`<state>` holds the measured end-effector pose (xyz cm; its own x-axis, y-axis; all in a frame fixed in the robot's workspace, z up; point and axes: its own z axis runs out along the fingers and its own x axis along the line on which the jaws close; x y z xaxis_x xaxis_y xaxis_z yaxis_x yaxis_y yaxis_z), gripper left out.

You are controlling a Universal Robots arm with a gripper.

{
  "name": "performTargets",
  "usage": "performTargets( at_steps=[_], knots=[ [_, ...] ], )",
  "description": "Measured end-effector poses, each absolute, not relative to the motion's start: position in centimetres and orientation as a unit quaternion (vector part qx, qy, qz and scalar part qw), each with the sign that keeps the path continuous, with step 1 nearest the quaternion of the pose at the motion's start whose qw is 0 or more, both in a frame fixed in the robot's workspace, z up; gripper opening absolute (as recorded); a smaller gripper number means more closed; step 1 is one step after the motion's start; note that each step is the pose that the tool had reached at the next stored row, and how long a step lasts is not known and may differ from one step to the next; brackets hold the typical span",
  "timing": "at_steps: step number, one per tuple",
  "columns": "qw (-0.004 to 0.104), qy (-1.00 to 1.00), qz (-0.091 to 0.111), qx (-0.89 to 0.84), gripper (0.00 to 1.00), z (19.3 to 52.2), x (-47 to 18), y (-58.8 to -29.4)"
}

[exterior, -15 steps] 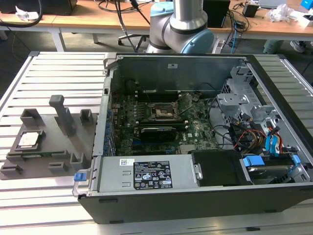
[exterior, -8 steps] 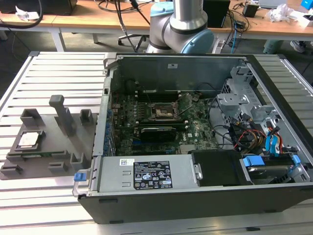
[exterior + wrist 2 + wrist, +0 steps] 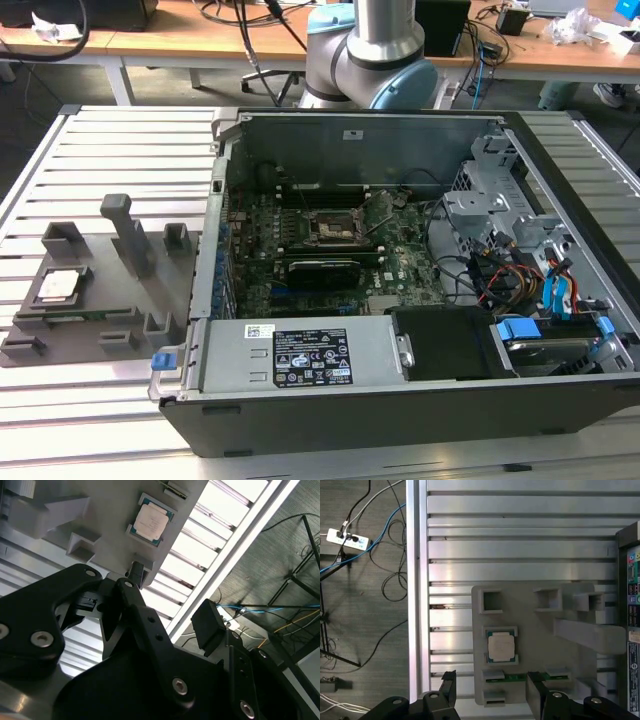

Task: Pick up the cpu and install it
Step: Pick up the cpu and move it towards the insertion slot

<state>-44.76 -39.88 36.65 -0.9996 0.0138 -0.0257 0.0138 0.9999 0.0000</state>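
Observation:
The cpu [image 3: 60,285] is a small square chip with a silver-grey top. It lies flat in a recess of the grey plastic tray [image 3: 110,300], on the exterior view's left. Both wrist views look down on the cpu [image 3: 501,646] [image 3: 151,521]. My gripper [image 3: 491,682] [image 3: 172,600] hovers above the tray, open. Its black fingers [image 3: 447,680] stand wide apart with nothing between them, a short way off the chip. The black socket frame [image 3: 330,228] sits on the green motherboard inside the open computer case [image 3: 400,400].
Upright grey blocks [image 3: 125,230] rise from the tray near the chip. The case holds a power supply [image 3: 300,355], drive bays and coloured cables [image 3: 520,280]. All rests on a slatted metal table [image 3: 520,525]. Loose cables [image 3: 380,555] lie on the floor beyond the table edge. The arm's base [image 3: 370,50] stands behind the case.

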Motion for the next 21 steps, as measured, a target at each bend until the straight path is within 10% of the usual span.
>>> performTargets(
  at_steps=[21],
  knots=[
    [0.013,1.0,0.0,0.007,0.66,35.91,-44.76,-39.89]
  ],
)
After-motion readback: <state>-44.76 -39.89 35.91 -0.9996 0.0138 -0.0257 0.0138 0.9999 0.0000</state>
